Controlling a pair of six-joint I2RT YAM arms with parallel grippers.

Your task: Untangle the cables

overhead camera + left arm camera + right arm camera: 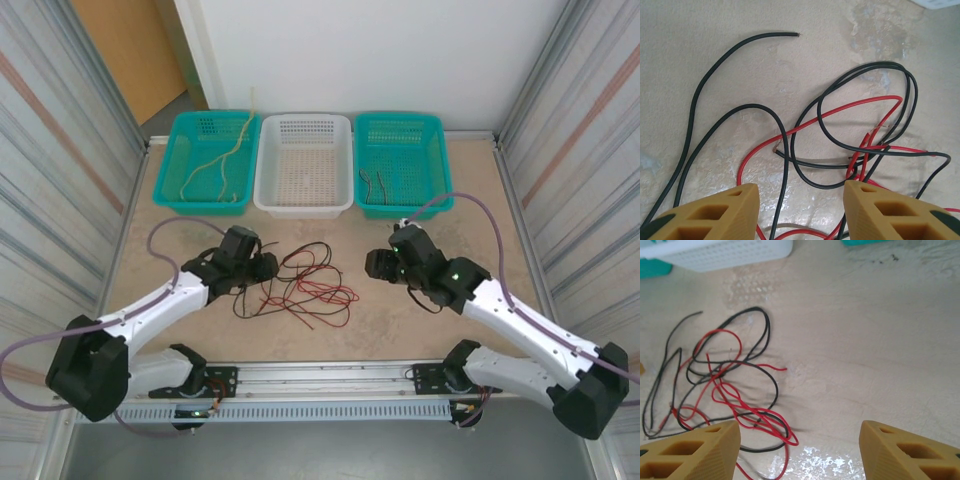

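Across the beige tabletop (385, 335), thin tangled red and black cables (310, 285) sprawl between the left hand (264, 266) and right hand (376, 264), both spread.

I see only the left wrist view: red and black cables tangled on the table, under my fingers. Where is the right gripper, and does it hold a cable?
Observer: The right gripper hovers right of the tangle, open, holding nothing.
Operator: Are any cables in a basket?
Observer: Yes, tan cables lie in the left teal basket.
Operator: And the other side?
Observer: A dark cable lies in the right teal basket.
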